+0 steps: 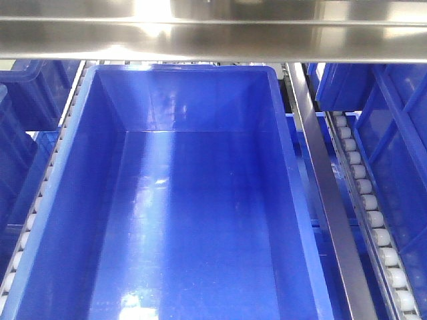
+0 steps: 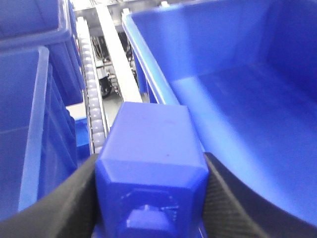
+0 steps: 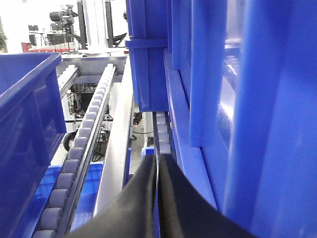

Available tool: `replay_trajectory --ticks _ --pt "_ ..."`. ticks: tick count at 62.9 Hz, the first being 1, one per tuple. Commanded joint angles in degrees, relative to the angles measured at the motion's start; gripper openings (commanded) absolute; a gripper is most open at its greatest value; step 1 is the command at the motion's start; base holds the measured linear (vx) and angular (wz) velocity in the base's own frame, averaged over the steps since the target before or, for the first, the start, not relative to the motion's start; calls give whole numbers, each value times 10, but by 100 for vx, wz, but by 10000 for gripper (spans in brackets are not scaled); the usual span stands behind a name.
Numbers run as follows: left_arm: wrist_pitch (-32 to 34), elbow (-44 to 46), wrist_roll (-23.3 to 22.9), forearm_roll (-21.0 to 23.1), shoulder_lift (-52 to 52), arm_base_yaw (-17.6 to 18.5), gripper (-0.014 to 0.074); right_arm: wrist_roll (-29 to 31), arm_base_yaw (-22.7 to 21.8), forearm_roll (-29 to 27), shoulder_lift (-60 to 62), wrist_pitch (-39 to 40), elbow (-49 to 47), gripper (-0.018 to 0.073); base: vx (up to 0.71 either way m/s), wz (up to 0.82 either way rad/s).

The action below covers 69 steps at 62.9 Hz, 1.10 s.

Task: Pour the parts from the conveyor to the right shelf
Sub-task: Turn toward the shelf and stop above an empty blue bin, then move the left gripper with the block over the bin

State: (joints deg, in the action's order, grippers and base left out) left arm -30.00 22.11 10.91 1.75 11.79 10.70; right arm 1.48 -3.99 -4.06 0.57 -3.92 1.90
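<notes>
Steel framing and white roller tracks are surrounding everything in view, since the cameras are sitting right up against the right shelf with its glossy bins. The front view is looking down into the large blue bin, whose visible floor is showing no part in it. The left gripper is clamping the blue block between its two black fingers, with the studded end facing the wrist camera; the block is hovering just beside the bin's near rim, seemingly over the edge rather than over the hollow. The right gripper is pressing its jaws together on nothing, pointing down the gap between a roller track and a neighbouring bin wall. The main risk, as I am judging it, is letting go too early: the block could be striking the rim and dropping into the gap beside the rollers, out of reach. Its smooth plastic sides could also be slipping or twisting in the grip if the wrist tilts sharply. The idle right arm, sitting close to the framing, could be snagging on it if the base shifts.
</notes>
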Motion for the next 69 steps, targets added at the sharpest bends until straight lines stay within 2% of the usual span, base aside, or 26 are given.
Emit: replay_trajectory --ticks 1,9,12,16,20,29,34,40,46,69 --pt "54 42 -3 9 20 5 -3 4 -2 3 10 43 9 -9 0 0" --pt "54 96 0 13 70 5 1 4 -2 3 10 43 9 -9 0 0" --pt "54 117 5 27 94 5 3 4 -2 3 10 43 9 -9 0 0" --pt "54 144 33 70 132 6 4 4 -2 3 10 43 9 -9 0 0" --pt "57 161 89 129 167 9 4 4 -2 3 10 43 9 -9 0 0" --pt "57 167 265 295 244 24 4 4 -2 3 10 43 9 -9 0 0" --pt "62 167 322 370 284 29 4 4 -2 3 10 43 9 -9 0 0" --pt "74 168 374 431 320 45 4 4 -2 3 10 43 9 -9 0 0" --pt "81 176 410 457 365 64 4 4 -2 3 10 43 9 -9 0 0" --pt "189 248 403 469 604 160 4 4 -2 3 10 43 9 -9 0 0"
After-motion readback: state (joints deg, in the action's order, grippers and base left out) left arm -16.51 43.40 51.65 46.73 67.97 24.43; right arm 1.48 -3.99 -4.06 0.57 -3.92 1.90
